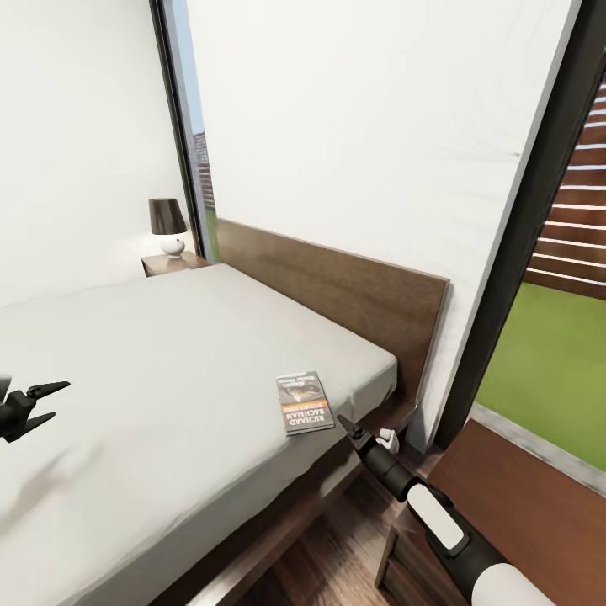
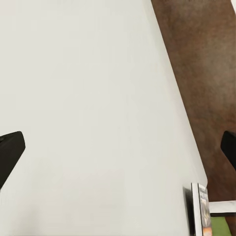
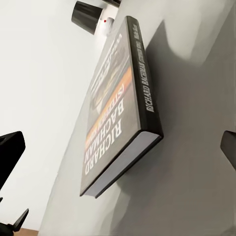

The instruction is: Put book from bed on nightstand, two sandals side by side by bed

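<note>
The left gripper (image 1: 40,401) hung over the near left of the bed (image 1: 168,362), its two dark fingers spread apart and holding nothing; in the left wrist view grey mattress (image 2: 98,108), dark brown wood and the book's edge showed between them. To its right, the book (image 1: 304,402) lay flat near the mattress's right edge, cover up, lettering "RICHARD BACHMAN" (image 3: 110,147). The right gripper (image 1: 347,425) sat just beside the book's near right corner; its wrist view showed both fingers wide apart and empty, the book between and ahead of them, untouched. A lamp (image 1: 168,225) stood on the far nightstand (image 1: 172,263) past the dark headboard (image 1: 337,290), beside white walls and a black-framed window (image 1: 539,185).
</note>
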